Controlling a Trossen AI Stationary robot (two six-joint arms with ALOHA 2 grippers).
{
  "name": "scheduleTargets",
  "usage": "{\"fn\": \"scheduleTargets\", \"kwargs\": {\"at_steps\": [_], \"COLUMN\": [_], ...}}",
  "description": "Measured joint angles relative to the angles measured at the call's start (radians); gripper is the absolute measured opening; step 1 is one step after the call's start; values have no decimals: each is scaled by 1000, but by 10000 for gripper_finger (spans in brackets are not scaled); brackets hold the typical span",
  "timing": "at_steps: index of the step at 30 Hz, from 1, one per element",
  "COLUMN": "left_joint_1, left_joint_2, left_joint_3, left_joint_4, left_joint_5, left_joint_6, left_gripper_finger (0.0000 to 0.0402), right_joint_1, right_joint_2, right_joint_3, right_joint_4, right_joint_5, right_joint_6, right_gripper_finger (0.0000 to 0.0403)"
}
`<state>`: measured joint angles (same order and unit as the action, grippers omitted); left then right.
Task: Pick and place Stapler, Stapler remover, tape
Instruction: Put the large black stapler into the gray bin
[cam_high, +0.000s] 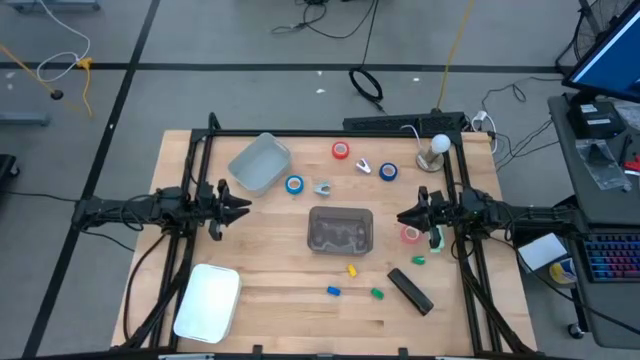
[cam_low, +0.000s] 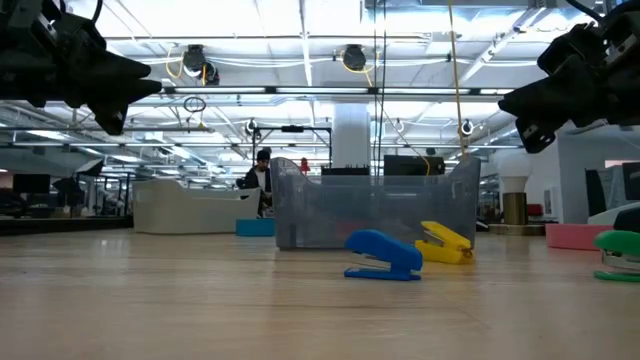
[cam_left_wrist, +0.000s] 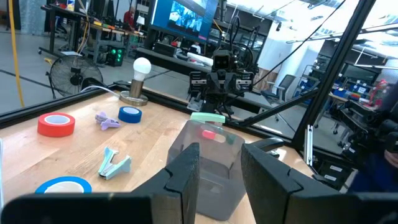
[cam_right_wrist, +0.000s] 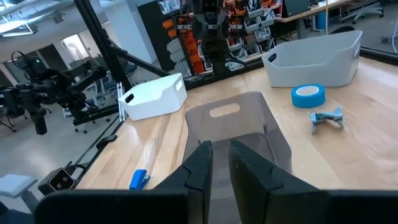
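The left gripper (cam_high: 243, 204) hovers over the left part of the wooden table (cam_high: 280, 300), with its fingers (cam_left_wrist: 186, 171) a little apart and holding nothing. The right gripper (cam_high: 405, 216) hovers at the right side, beside the clear bin (cam_high: 340, 229) in the middle; its fingers (cam_right_wrist: 198, 163) stand close together with a narrow gap and are also empty.

The tape rolls lie spread on the table: a red roll (cam_high: 341, 150) at the far side, a dark blue roll (cam_high: 388, 172) to its right, a light blue roll (cam_high: 294, 184) left of centre, and a pink-red roll (cam_high: 411, 234) just beside the right gripper. A black stapler (cam_high: 410, 290) lies near the front right. A grey staple remover (cam_high: 322, 187) lies beside the light blue roll, and a purple one (cam_high: 363, 167) lies between the red and dark blue rolls.
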<state>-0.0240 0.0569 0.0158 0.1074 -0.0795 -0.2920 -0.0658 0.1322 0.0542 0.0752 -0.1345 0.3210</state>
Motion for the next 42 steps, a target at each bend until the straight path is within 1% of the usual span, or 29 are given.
{"fn": "scheduleTargets", "kwargs": {"at_steps": [6,8,15,20,24,26,29,31,36,39,42], "left_joint_1": [0,0,0,0,0,0,0,0,0,0,0], "left_joint_2": [0,0,0,0,0,0,0,0,0,0,0], "left_joint_3": [0,0,0,0,0,0,0,0,0,0,0], "left_joint_4": [0,0,0,1,6,5,4,3,2,1,1], "left_joint_5": [0,0,0,-8,-8,-8,-8,-8,-9,-9,-10], "left_joint_6": [0,0,0,0,0,0,0,0,0,0,-1], "left_gripper_finger": [118,118,118,118,118,118,118,118,118,118,118], "right_joint_1": [0,0,0,0,2,2,2,2,3,4,28], "right_joint_2": [0,0,0,0,0,0,0,3,53,119,197], "right_joint_3": [0,0,0,0,0,0,7,30,157,245,354], "right_joint_4": [26,27,25,26,29,52,131,137,113,-11,-157], "right_joint_5": [0,0,0,2,-10,-46,-134,-192,-277,-344,-412], "right_joint_6": [0,24,209,448,479,483,515,524,518,515,505], "right_gripper_finger": [47,47,47,47,47,47,47,47,47,42,26]}}
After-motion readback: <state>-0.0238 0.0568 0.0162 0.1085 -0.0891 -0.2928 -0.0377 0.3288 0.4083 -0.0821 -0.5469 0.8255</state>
